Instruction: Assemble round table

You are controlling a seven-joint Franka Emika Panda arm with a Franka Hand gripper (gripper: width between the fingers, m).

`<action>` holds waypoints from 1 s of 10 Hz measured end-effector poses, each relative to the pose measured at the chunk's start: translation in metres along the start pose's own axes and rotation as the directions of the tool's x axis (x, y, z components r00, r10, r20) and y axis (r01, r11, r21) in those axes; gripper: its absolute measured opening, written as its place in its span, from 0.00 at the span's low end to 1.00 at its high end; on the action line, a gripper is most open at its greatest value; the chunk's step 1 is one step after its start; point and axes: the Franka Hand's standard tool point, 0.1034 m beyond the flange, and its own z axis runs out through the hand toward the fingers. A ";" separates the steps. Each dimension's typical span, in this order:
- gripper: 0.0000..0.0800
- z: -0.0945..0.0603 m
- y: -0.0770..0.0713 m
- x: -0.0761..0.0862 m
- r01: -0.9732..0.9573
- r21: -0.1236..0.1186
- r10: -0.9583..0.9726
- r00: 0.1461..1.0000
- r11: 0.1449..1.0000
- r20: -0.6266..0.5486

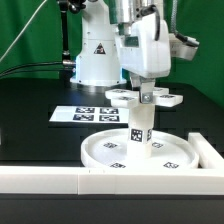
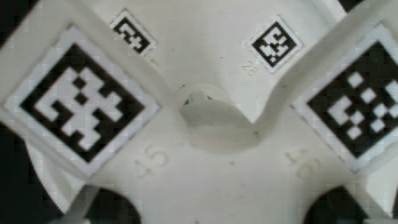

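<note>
The large rimmed round disc lies flat on the black table near the front. The short thick post stands upright at its middle. The flat cross-shaped piece sits level on top of the post. My gripper comes straight down onto the cross's centre and is shut on it. In the wrist view the cross-shaped piece fills the frame, its tagged arms spreading outward. My gripper shows only as dark fingertips at either side of the white plastic. The post is partly hidden there.
The marker board lies flat behind the disc, toward the exterior view's left. The long white border wall runs along the table's front and turns up the exterior view's right side. The robot's white base stands at the back.
</note>
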 end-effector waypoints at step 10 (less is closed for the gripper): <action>0.81 -0.026 -0.007 -0.006 -0.190 0.014 0.189 0.981 0.982 0.041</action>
